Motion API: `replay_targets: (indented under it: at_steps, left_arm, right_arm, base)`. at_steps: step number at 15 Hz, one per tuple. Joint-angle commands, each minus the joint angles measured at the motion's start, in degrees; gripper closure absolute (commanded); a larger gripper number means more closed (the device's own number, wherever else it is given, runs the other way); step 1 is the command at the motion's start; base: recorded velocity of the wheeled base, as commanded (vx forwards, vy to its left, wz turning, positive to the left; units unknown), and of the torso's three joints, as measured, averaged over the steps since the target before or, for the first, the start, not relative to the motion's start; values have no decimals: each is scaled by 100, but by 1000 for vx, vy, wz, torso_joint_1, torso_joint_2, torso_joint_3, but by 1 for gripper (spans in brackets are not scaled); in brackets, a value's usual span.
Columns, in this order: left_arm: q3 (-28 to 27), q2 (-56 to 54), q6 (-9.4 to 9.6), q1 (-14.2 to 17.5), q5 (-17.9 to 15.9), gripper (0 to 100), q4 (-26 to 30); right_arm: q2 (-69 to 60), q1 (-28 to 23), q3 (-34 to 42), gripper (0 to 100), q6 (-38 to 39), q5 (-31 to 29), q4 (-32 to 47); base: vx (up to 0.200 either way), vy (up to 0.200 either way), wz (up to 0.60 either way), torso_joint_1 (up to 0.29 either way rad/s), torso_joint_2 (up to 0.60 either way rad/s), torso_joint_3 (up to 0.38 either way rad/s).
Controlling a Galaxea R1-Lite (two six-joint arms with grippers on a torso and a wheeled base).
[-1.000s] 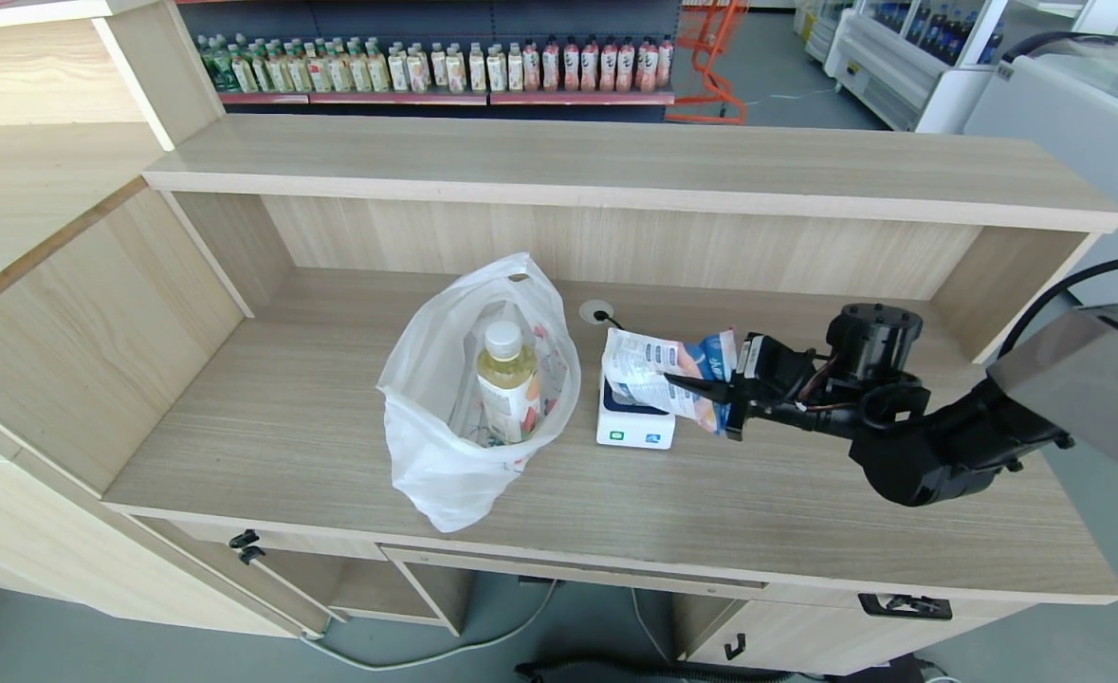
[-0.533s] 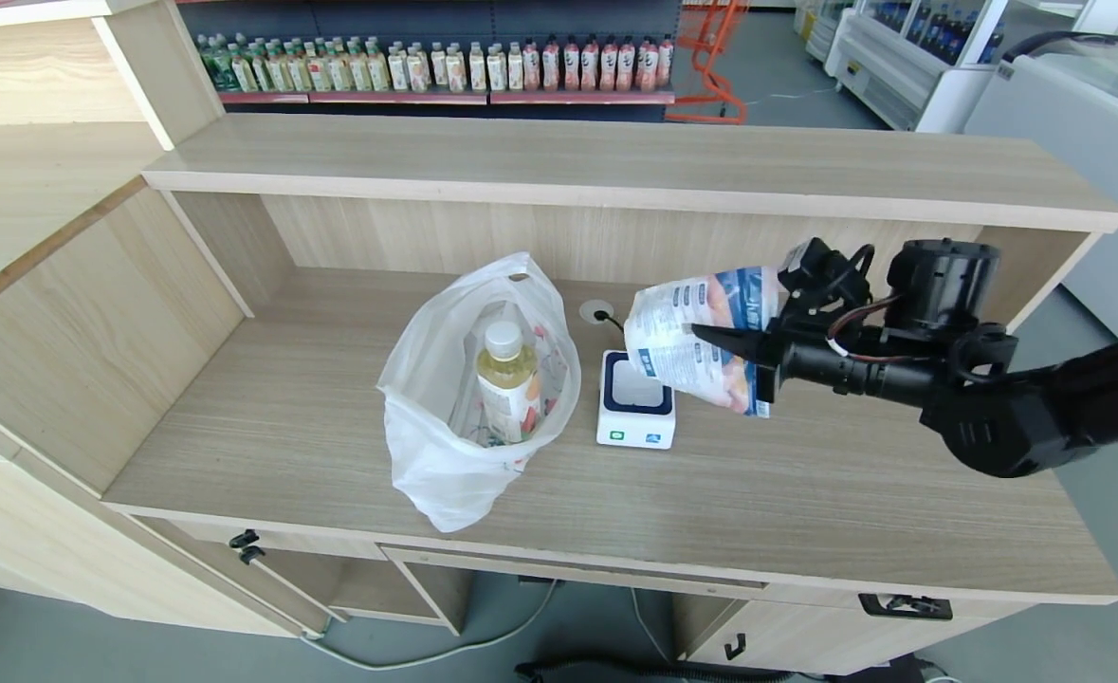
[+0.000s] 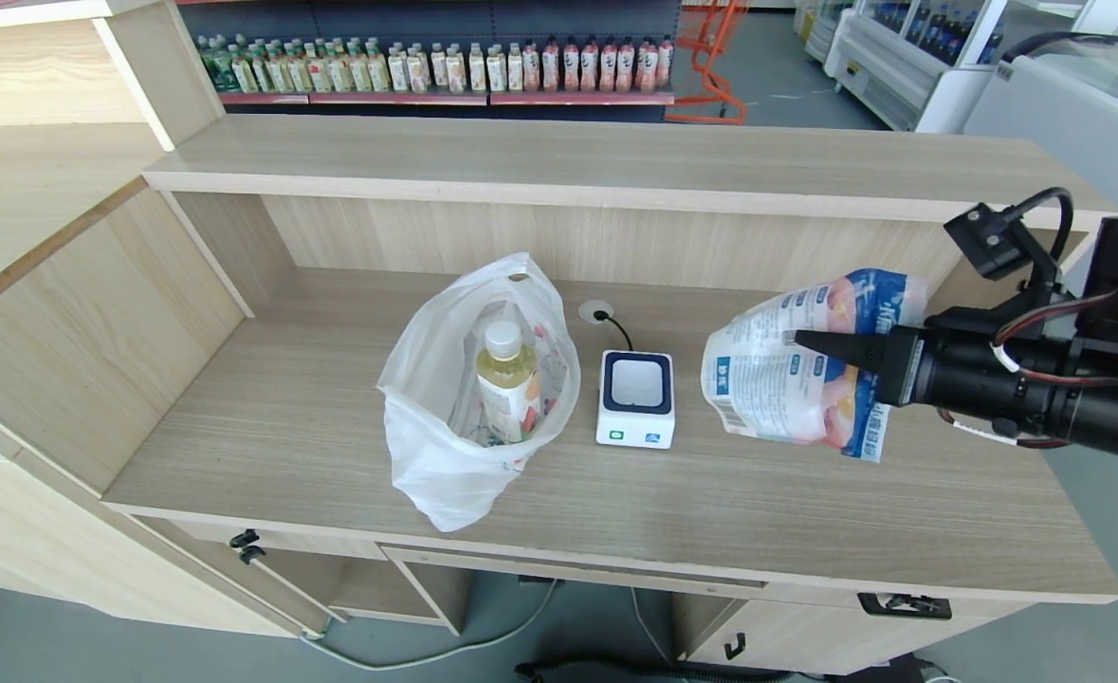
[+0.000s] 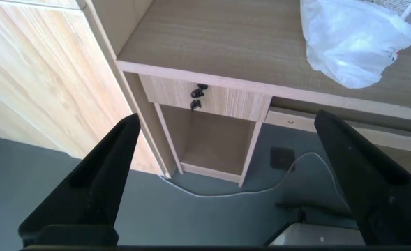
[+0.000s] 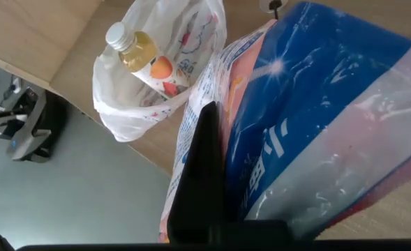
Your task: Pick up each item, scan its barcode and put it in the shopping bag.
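Observation:
My right gripper (image 3: 819, 349) is shut on a blue-and-white snack bag (image 3: 786, 384), held in the air over the counter to the right of the scanner. The white scanner (image 3: 635, 398) sits mid-counter with its window uncovered. To its left stands the white plastic shopping bag (image 3: 445, 398), mouth open, with a yellow-tea bottle (image 3: 506, 379) upright inside. In the right wrist view one dark finger (image 5: 202, 181) presses the snack bag (image 5: 310, 125), with the shopping bag (image 5: 121, 104) and bottle (image 5: 139, 49) beyond. My left gripper (image 4: 226, 181) hangs open higher than the counter's front left corner.
The wooden counter (image 3: 805, 512) has a raised back shelf (image 3: 615, 166) and side walls. A cable hole (image 3: 596, 311) lies behind the scanner. In the left wrist view a drawer with a dark handle (image 4: 198, 97) and an open cubby sit under the counter.
My right gripper has lifted the snack bag off the scanner and carried it up and to the right. The scanner's window is now uncovered. The shopping bag has not moved.

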Motion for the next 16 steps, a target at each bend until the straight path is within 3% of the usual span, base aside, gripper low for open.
replay_targets:
  at_steps: [1,7,13,16]
  left_arm:
    - [0,-1,-2,1,3,0,2]
    - [0,-1,112,1,3,0,2]
    - [0,-1,112,1,3,0,11]
    - [0,-1,103,1,3,0,11]
  right_arm:
    - [-238,3,120,100,6,3,-21]
    - [-554,-50,489,100,138,3,-30]
    - [-510,-85,542,100,208,3,-188]
    - [-325,-77,551,100,252,3,-214]
  base:
    - [0,0,0,0,0,0]
    - [0,0,0,0,0,0]
    - [200,200,0,2,2,4]
    - [0,0,0,0,0,0]
